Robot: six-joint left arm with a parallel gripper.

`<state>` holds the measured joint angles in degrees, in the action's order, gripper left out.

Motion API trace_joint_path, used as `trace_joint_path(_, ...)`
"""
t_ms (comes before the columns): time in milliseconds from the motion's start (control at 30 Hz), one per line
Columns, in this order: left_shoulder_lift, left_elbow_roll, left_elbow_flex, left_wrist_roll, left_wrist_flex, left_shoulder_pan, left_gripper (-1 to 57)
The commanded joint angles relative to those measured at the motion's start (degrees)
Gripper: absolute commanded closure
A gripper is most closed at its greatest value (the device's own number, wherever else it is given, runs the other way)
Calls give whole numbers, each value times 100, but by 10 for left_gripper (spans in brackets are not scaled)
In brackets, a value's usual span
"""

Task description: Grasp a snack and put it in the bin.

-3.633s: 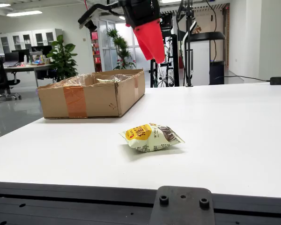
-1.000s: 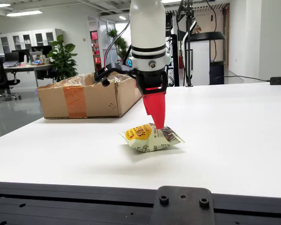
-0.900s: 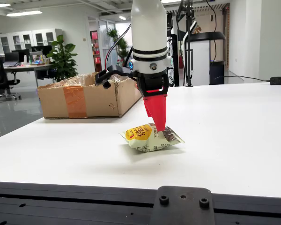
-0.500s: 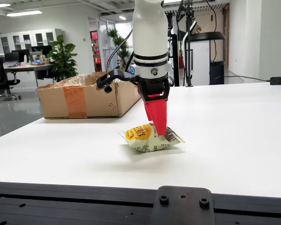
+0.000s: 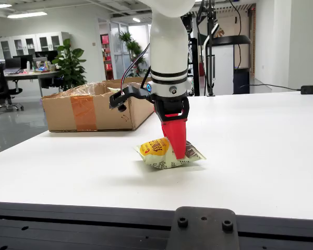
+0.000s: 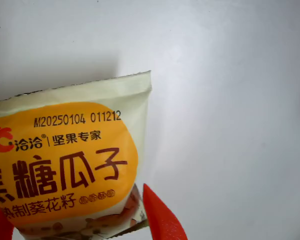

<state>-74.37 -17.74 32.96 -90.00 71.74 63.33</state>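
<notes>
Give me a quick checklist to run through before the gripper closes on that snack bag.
1. Red-fingered gripper down at the yellow and pale green snack packet: ok.
2. Packet between the red fingers in the wrist view, one at each lower edge: ok.
3. Jaws apart, not yet clamped: ok.
4. Packet lying flat on the white table: ok.
5. Fingertips low enough to grip the packet's body: cannot tell.
6. Open cardboard box standing behind on the left in the fixed view, top unobstructed: ok.
</notes>
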Motion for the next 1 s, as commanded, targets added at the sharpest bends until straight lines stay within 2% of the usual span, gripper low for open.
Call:
trace_joint_path(33,-77,-1,-93,0,-3,-14,90)
trace_joint_path(467,-240,7,-141,0,-3,-27,105)
trace_joint_path(767,-300,67,-189,0,-9,15,261)
trace_joint_path(1000,-320,95,-435,0,9,90,336)
